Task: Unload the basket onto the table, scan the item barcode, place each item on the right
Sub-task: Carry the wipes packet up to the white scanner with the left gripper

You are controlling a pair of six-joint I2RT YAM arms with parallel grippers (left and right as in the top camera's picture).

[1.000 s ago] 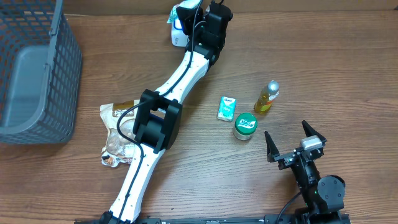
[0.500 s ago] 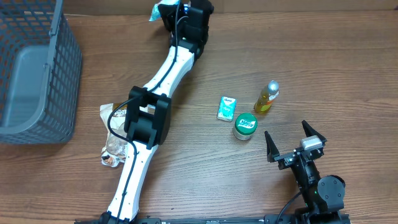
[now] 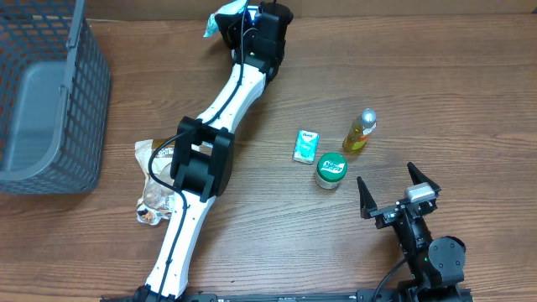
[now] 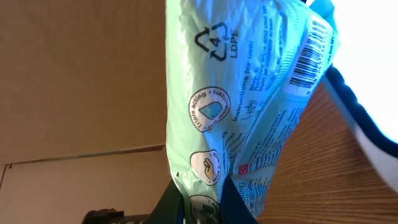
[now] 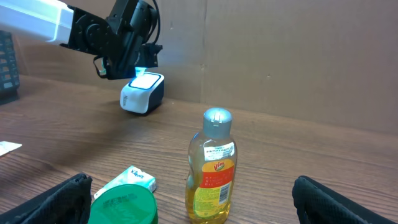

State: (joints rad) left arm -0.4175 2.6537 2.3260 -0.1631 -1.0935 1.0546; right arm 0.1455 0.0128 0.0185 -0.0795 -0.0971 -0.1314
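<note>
Overhead, left arm: it is reaching across the table to the far edge, with the left gripper clamping a pale green packet that is sticking out to its side.
Overhead, right arm: it is waiting at the near edge, the right gripper standing with its fingers spread wide and nothing between them.
Overhead, other goods: a small green box, a green-lidded jar and a yellow bottle are sitting near one another mid-table. A snack bag is lying partly under the left arm, and a grey basket is standing far left.
Left wrist, grip: the jaws are pinching the packet's lower edge, and the LDPE film is rising from them with its barcode near the upper right corner.
Left wrist, target: a white shape with a dark rim, probably the scanner, is showing just beside the barcode corner. Whether they are touching cannot be told.
Right wrist: the scanner, its top window glowing, is sitting by the back wall with the left gripper hanging just above it. The packet is not showing clearly here.
Progress: the pick-up looks done and the barcode is being presented. No picture is showing whether a read has registered, so confirming the scan and setting the packet down appear to remain.
</note>
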